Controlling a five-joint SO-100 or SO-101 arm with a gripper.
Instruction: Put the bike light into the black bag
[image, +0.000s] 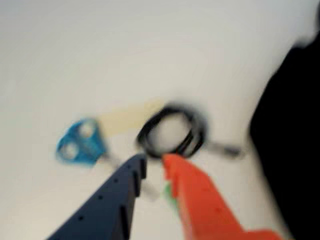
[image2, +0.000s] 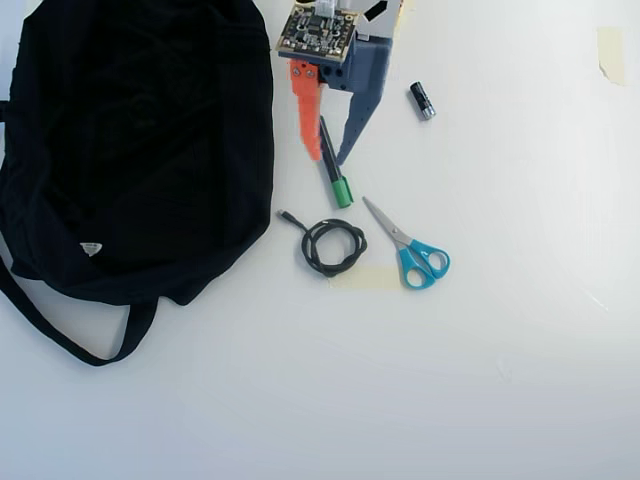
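The bike light does not show in either view. The black bag (image2: 130, 140) lies on the left of the white table in the overhead view, its strap looping out below, and it fills the right edge of the blurred wrist view (image: 295, 150). My gripper (image2: 328, 158) hangs just right of the bag's upper edge, its orange and dark blue fingers slightly apart with nothing held. In the wrist view the gripper (image: 154, 162) points toward a coiled black cable (image: 172, 132).
A green-capped pen (image2: 337, 182) lies under the fingertips. The coiled cable (image2: 333, 247) sits below it, with blue-handled scissors (image2: 415, 255) to its right on a strip of tape (image2: 365, 278). A short black cylinder (image2: 422, 101) lies right of the gripper.
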